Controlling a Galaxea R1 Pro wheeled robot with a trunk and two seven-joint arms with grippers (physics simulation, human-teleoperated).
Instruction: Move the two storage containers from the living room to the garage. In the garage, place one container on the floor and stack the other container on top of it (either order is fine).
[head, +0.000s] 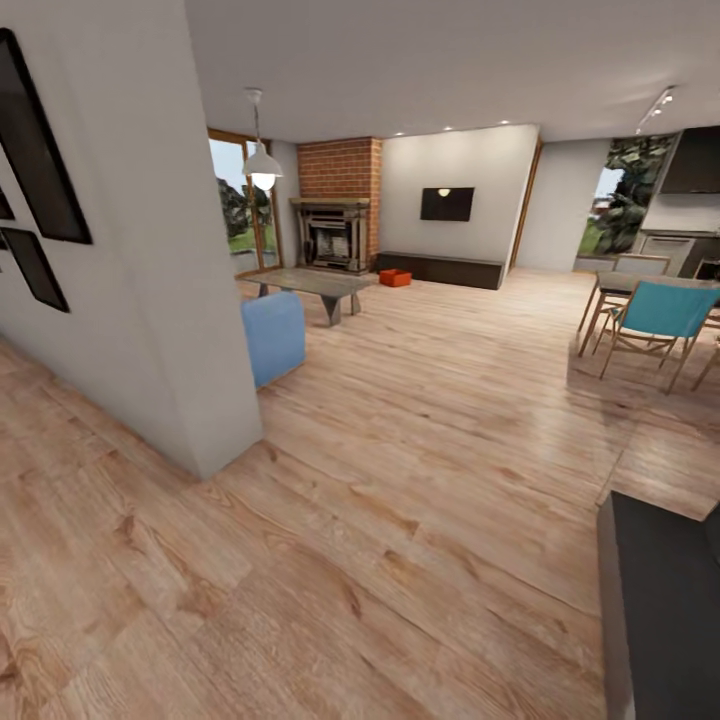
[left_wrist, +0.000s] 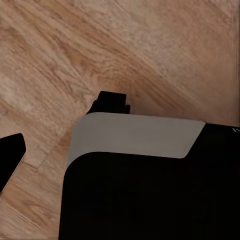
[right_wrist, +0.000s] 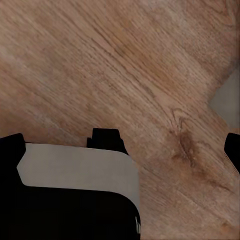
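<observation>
Far across the living room, one orange-red storage container (head: 395, 277) rests on the light wood planks between the brick fireplace (head: 336, 232) and the long dark bench (head: 440, 268). From this distance I cannot tell whether it is one bin or two together. My left gripper (left_wrist: 120, 150) hangs over wood floor beside my dark and grey body, with one black fingertip (left_wrist: 10, 156) at the frame's edge. My right gripper (right_wrist: 120, 145) has its fingers wide apart, one fingertip (right_wrist: 233, 150) at the frame's edge. Both are open and hold nothing.
A white wall corner (head: 160, 300) juts in at the left, with a blue sofa end (head: 272, 336) and a coffee table (head: 316, 284) behind it. Dining chairs (head: 655, 318) stand at the right. A dark slab (head: 665, 610) fills the lower right corner. Wide wood floor (head: 420, 420) leads ahead.
</observation>
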